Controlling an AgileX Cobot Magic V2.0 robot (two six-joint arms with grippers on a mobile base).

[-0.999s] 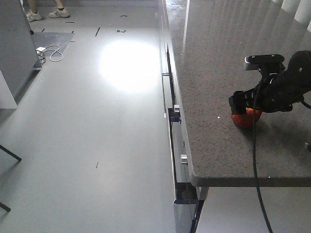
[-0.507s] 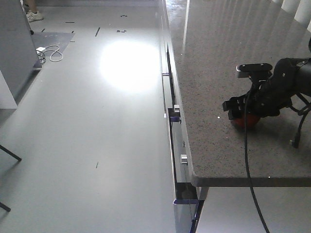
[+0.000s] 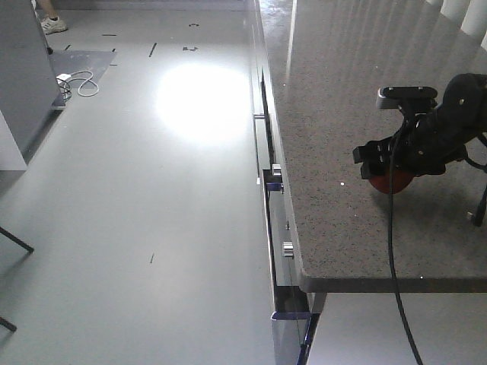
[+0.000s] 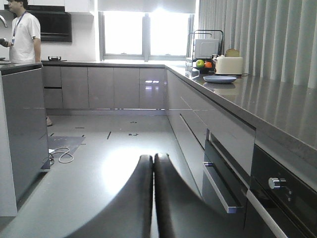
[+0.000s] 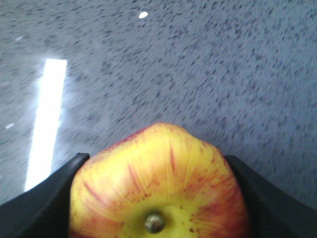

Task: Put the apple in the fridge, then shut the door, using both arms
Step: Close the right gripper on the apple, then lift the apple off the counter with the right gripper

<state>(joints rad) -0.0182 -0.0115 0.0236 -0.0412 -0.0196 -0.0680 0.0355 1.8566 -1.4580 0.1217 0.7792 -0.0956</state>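
The apple (image 3: 393, 183) is red and yellow and sits low over the speckled grey countertop (image 3: 335, 91), near its front right. My right gripper (image 3: 385, 173) is closed around it. In the right wrist view the apple (image 5: 158, 183) fills the space between the two black fingers (image 5: 49, 191), stem end towards the camera, touching both. My left gripper (image 4: 153, 157) is shut and empty, its tips pressed together, pointing out over the grey kitchen floor. The fridge and its door are not recognisable in these views.
The counter edge runs down the middle, with drawer handles (image 3: 277, 174) sticking out of its front. A black cable (image 3: 396, 266) hangs from the right arm over the edge. A tall grey cabinet (image 3: 19, 84) and a white floor cable (image 3: 80, 82) are far left. A person (image 4: 20, 34) stands at the back.
The right gripper with the apple shifted slightly left and down, then back right and up a little. The left side has not changed.
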